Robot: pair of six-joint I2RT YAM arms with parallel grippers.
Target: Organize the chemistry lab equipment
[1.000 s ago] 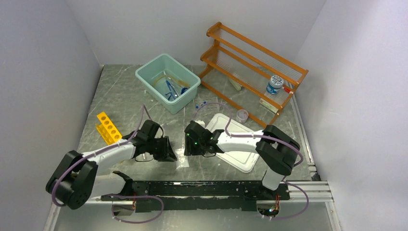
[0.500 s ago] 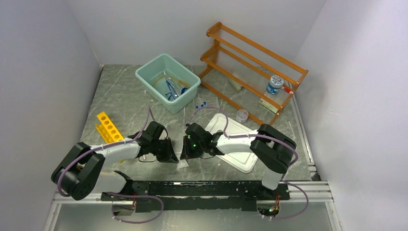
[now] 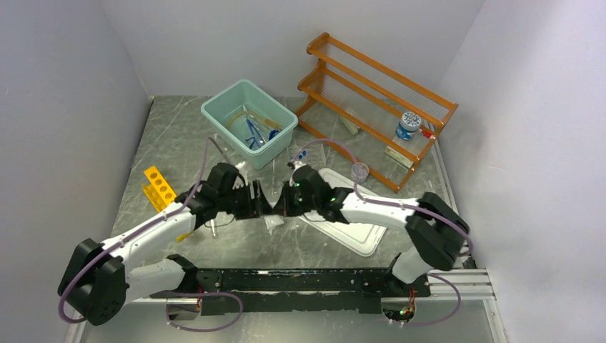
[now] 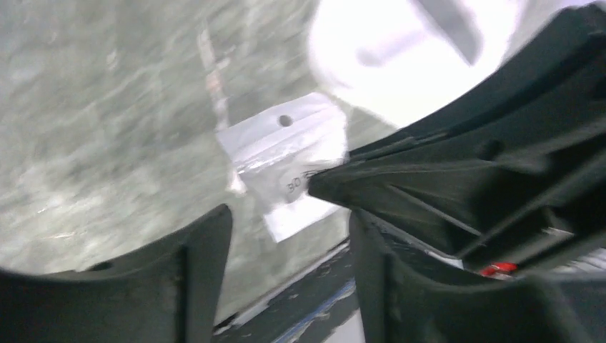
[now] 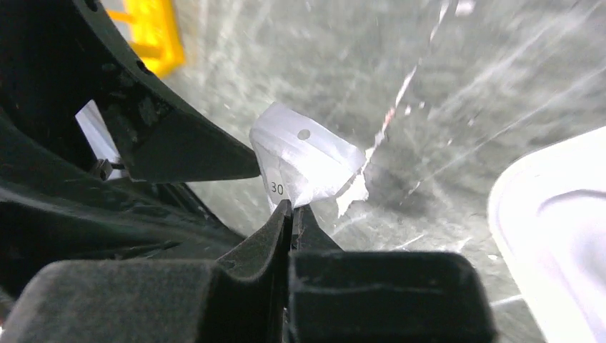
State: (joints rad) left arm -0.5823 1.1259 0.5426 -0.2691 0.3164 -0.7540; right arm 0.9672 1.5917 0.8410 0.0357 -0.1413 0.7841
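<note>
Yellow test-tube rack stands well left of the white tray and is not involved. The left gripper is left of the tray with its jaws parted and nothing between the pads, pointing nose to nose at the other arm. The small plastic bag is just off the tray's left edge, over the grey table, between the two grippers. It is whitish film with a punched hole at one end and "30" printed near the other. The right gripper, reaching in from the tray side, has its fingers pressed fully together on the bag's edge right by the "30". That is a narrow corner pinch, not a full bite. I can't tell whether the whole bag is off the table; the far end looks creased and drooping. Any contents are too small to see.

Handling, as a judgement: the bag is very light, thin, floppy and slick, so it will fold and swing rather than hold its shape, and it could slide out of a tip-only pinch. It is not fragile. The best hold is probably the header strip around the hole, which looks stiffer, or a deeper bite across an edge. Pressing down on it flat against the stone would likely just skid it.
</note>
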